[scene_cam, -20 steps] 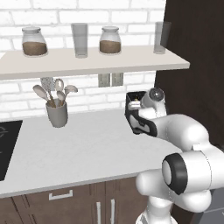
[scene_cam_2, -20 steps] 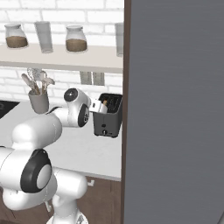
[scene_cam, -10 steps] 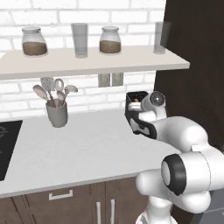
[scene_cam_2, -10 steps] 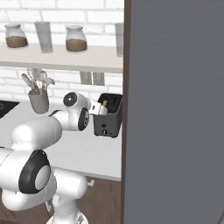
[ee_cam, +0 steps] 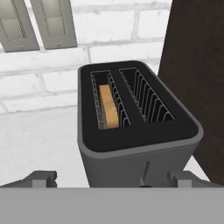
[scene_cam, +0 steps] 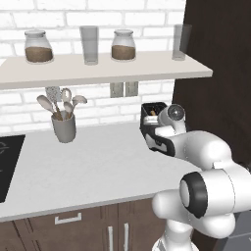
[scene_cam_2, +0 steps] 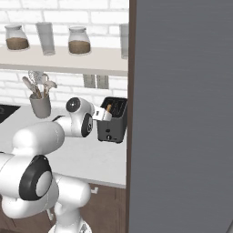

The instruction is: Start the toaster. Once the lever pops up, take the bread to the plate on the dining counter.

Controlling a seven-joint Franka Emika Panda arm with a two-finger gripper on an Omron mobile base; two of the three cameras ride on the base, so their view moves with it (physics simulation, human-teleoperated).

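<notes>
I have the small black box-shaped toaster (ee_cam: 138,131) close in front of my hand (ee_cam: 112,179), standing on the white bench (scene_cam: 93,166) against the white brick wall, hard beside a tall dark panel (ee_cam: 197,78) on its right. In the hand view the light tan slice of bread (ee_cam: 108,106) sits upright and sunk down in the left of the two top slots, its top edge below the rim; the right slot holds nothing. My two dark fingertips (ee_cam: 40,178) stand wide apart, either side of the toaster's front face, gripping nothing. A grey cup of wooden spoons (scene_cam: 63,122) stands well apart to the left on the same bench, below a shelf (scene_cam: 98,71) of jars and glasses.
</notes>
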